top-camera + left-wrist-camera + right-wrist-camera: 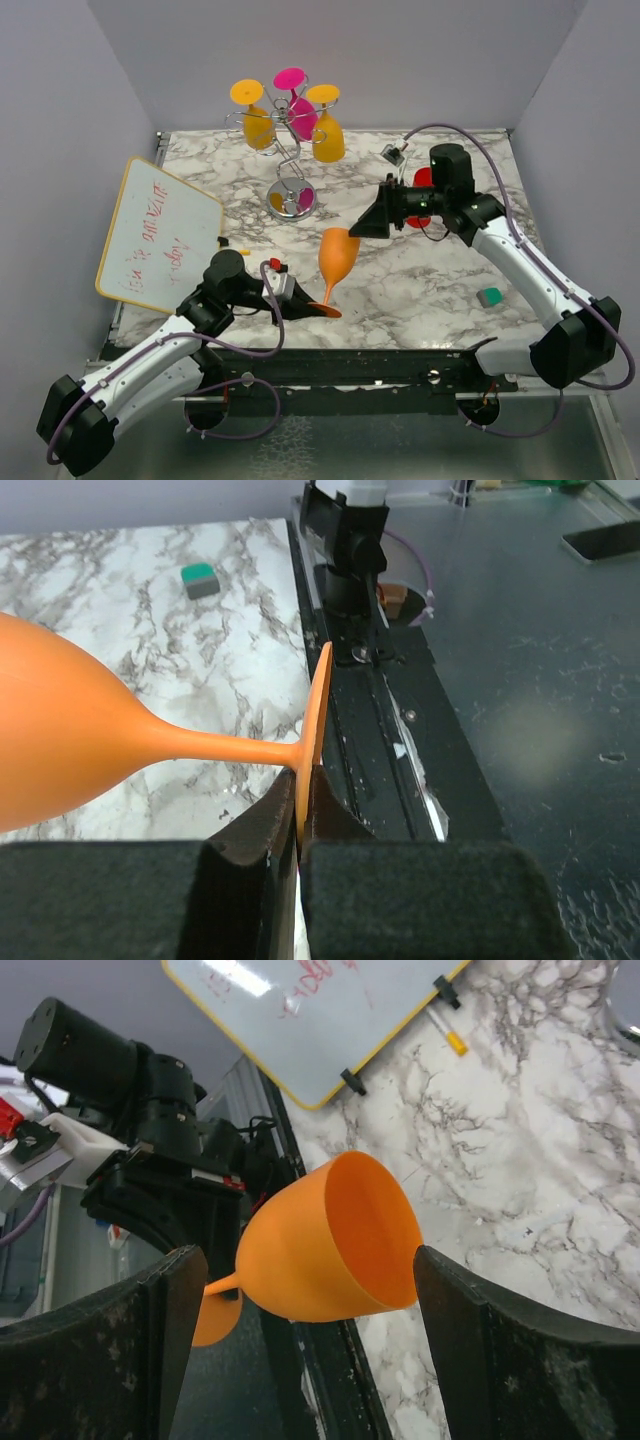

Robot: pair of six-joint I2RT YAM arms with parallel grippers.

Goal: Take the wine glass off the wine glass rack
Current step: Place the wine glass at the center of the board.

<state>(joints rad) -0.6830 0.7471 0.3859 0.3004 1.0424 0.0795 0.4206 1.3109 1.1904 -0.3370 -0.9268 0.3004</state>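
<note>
An orange wine glass [337, 258] leans above the marble table's front, bowl up and to the right. My left gripper [300, 303] is shut on the edge of its round foot [320, 705]; in the left wrist view the stem and bowl [70, 745] stretch to the left of the closed left gripper [300, 815]. My right gripper [366, 222] is open at the bowl's mouth. In the right wrist view the bowl [330, 1240] sits between the wide-spread fingers [150, 1360], its rim close to the right one. The chrome wine glass rack [290, 150] stands at the back centre.
Two yellow-orange glasses [258, 125] [328, 135] and a magenta one [300, 115] hang upside down on the rack. A yellow-framed whiteboard [155, 235] lies at the left with a marker [445, 1030] beside it. A small green eraser [489, 296] lies at the right front.
</note>
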